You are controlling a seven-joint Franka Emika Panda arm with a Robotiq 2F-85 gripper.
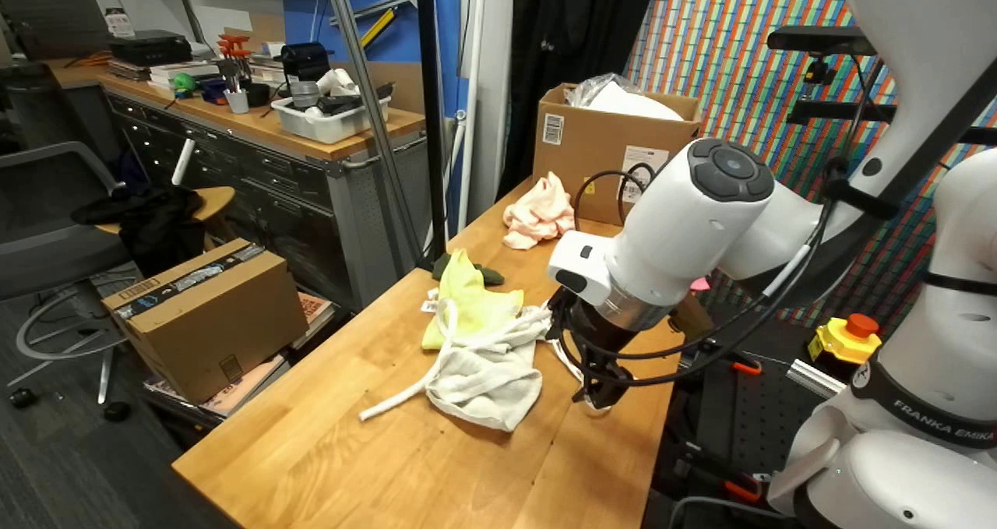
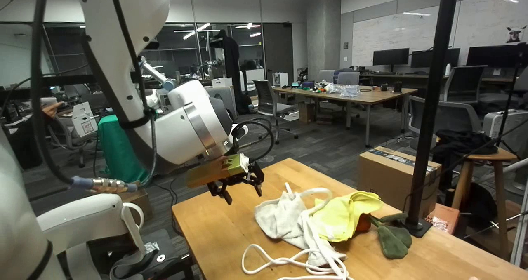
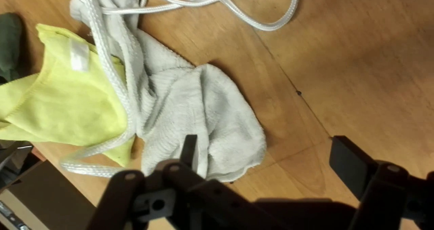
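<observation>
1. Robotiq gripper [image 3: 264,148]: fingers spread wide, lower part of the wrist view.
2. Crumpled pale-grey cloth [image 3: 230,121]: centre of that view, on the wooden tabletop [image 3: 356,70].
3. White braided cord [image 3: 102,47]: upper left, crossing yellow fabric [image 3: 74,104].

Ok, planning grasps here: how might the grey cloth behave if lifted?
Probably floppy: the grey cloth lies in soft folds. It may drag the white cord lying partly over it. Likely not slippery, given its textured surface.
</observation>
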